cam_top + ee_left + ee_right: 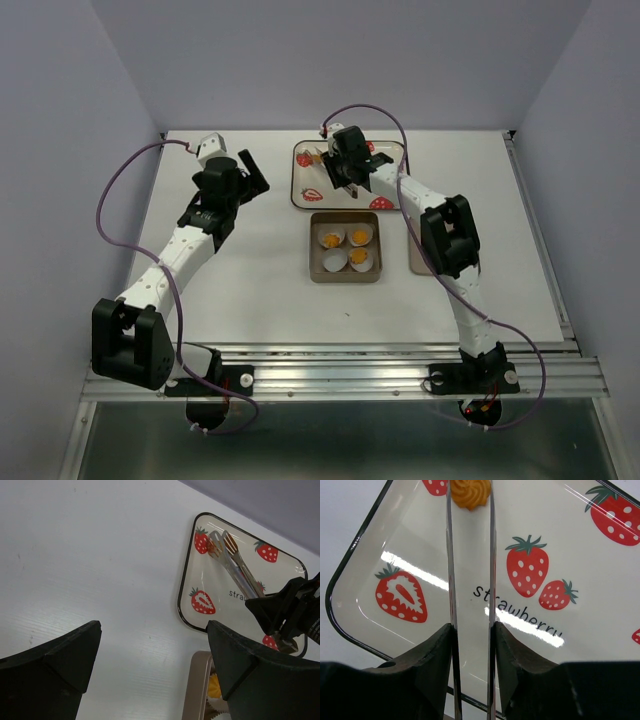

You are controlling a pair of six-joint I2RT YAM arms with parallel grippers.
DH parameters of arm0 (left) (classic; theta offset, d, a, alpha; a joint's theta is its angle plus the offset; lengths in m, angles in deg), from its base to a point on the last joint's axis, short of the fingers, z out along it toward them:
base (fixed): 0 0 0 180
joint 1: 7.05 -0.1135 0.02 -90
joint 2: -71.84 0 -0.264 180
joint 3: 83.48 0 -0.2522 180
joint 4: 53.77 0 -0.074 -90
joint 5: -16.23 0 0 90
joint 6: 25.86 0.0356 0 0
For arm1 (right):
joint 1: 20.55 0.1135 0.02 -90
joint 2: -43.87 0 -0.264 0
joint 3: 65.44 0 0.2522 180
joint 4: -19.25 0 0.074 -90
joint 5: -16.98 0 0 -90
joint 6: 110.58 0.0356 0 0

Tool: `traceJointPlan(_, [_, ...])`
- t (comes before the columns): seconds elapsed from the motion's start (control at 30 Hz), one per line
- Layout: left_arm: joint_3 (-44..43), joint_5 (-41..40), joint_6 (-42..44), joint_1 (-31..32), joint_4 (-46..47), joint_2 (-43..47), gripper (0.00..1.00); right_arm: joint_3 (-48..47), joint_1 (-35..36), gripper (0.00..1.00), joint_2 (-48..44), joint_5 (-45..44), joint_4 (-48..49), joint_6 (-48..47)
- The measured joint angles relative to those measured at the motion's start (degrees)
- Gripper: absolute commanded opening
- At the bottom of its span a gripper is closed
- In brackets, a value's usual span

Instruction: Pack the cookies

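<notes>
One cookie between tongs tips, inside tray rim.

Left arm and right arm: white tubular links joined by bulky black joint housings, each mounted on a black base plate. A thin purple cable runs in loose loops along each arm from base to wrist, and the left arm's wrist also carries a small white box. The left gripper and right gripper are black throughout, with broad wedge-shaped fingers that taper to blunt, rounded tips.
</notes>
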Motion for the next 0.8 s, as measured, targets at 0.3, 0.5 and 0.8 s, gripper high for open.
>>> traceJointPlan(0.3, [0.1, 0.7, -0.2, 0.0, 0.1, 0.0, 0.99, 4.2, 0.0, 0.35, -4.5, 1.4, -0.1, -0.3])
traceJointPlan(0.5, [1.2, 2.9, -1.0, 0.0, 0.9, -0.1, 0.99, 23.6, 0.0, 0.35, -25.0, 3.8, 3.4, 0.4])
traceJointPlan(0.8, [1.7, 4.7, -1.5, 0.2, 2.1, -0.5, 0.99, 47.5, 3.8, 0.35, -53.0, 6.5, 6.8, 5.6])
